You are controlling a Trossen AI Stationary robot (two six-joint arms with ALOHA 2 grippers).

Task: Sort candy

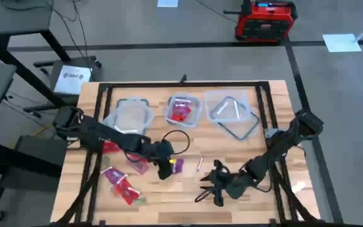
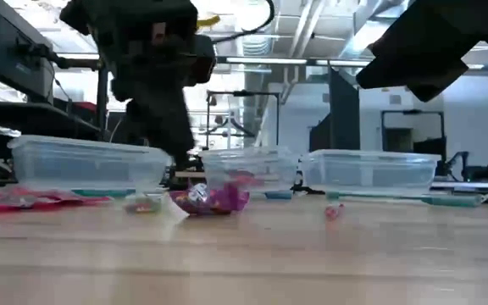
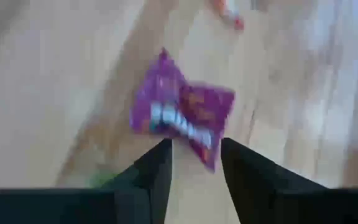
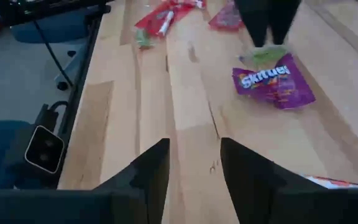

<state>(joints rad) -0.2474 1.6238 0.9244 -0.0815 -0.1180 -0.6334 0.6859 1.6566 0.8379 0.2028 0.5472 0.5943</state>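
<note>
Wooden slat table point(image 1: 244, 208), grey floor point(image 1: 333, 94)

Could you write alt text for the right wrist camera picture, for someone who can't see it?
A purple candy packet lies flat on a wooden table, with the left hand right beside it. The right hand hangs open over bare wood nearer the camera, and red candy packets lie farther off.

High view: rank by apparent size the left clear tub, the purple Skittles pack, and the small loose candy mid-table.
Largest to smallest:
1. Left clear tub
2. Purple Skittles pack, partly hidden by the left end effector, but clearly smaller than the tub
3. Small loose candy, a thin sliver
</note>
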